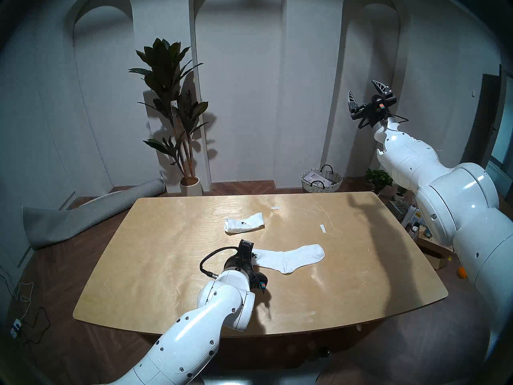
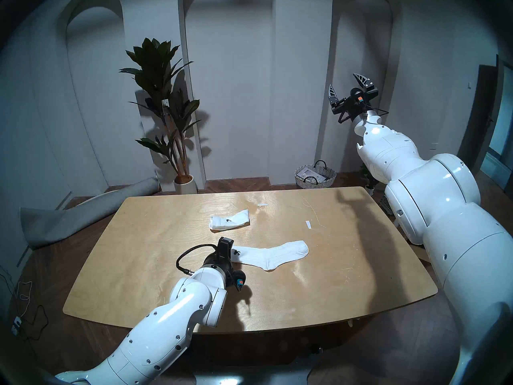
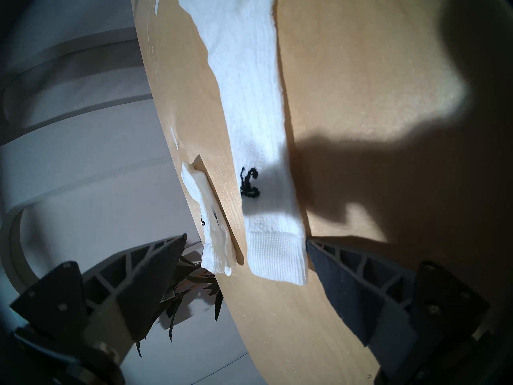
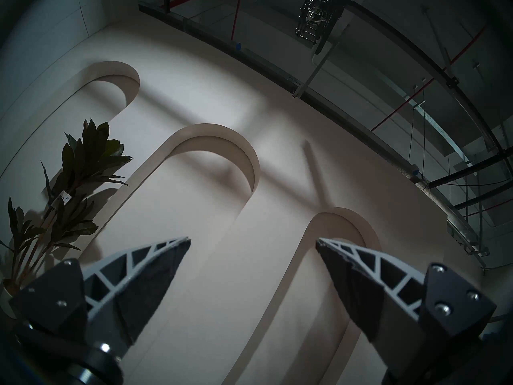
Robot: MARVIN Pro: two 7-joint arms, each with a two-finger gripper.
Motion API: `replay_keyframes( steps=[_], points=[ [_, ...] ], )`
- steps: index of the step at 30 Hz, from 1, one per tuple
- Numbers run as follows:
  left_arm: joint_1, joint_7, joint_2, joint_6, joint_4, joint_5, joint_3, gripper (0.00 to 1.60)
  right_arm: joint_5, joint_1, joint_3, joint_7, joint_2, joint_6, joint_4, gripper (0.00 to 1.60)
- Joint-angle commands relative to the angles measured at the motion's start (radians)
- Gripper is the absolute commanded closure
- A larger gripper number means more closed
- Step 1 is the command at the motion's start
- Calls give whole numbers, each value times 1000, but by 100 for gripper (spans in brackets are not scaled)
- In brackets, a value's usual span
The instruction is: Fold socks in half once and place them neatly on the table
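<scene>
Left pincer (image 3: 244, 265) poised at the cuff of the flat white ribbed sock (image 3: 249, 98), fingers apart.

The cuff lies between its fingers on the light plywood desk (image 3: 361, 70); the folded white sock (image 3: 205, 217) sits just beyond. A shallow pinch might catch one layer and skew the fold. The right pincer (image 1: 367, 94) hangs apart, raised, empty.

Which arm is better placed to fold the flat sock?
Left. The left gripper is open right at the cuff of the flat sock; the right gripper is raised far above the table.
</scene>
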Motion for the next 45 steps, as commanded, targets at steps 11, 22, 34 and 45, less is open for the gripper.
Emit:
replay_keyframes(
  steps=[11,22,34,45],
  points=[
    [-39,-16,-7,-20,99,4,-11,0,-7,30,-1,-12,-1,0,-5,0],
    [-26,-21,33,-40,126,26,-30,0,-10,31,2,-20,-6,2,-8,0],
    [-34,6,29,-59,183,25,-42,125,-20,30,0,-29,-6,1,-7,0],
    [-1,36,51,-30,148,54,-51,160,-33,29,-1,-37,-7,-1,-7,0]
  ],
)
